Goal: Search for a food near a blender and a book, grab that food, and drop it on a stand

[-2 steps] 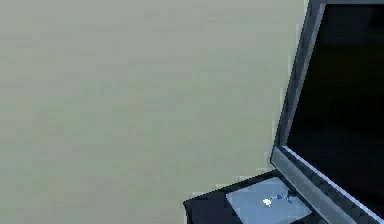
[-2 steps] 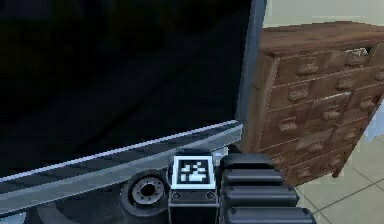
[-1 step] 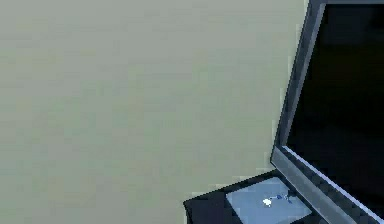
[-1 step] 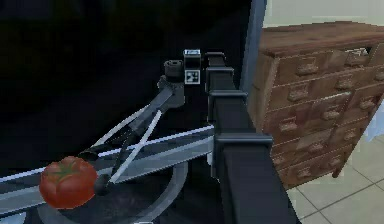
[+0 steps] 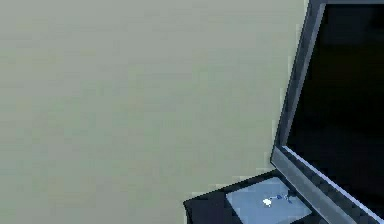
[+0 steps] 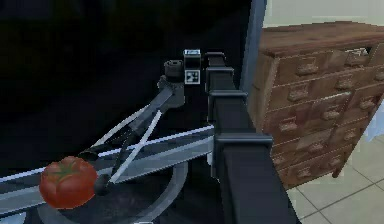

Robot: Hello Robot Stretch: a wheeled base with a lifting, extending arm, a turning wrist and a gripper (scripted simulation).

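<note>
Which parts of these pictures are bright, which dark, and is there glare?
Forward view: the wall is evenly lit, the television screen black without glare, with one bright spot on its grey base. Arm side view: the screen is dark, the tomato carries a soft highlight, the wooden dresser is well lit.

No legible txt or nos.

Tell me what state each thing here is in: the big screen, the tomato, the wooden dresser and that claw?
screen, dark, no picture on it.
tomato, whole and red, at the claw's finger ends; held or resting, I cannot tell.
claw, fingers pointing at the tomato; I cannot tell whether it holds anything.
dresser, upright, a top drawer at the right partly open.
</note>
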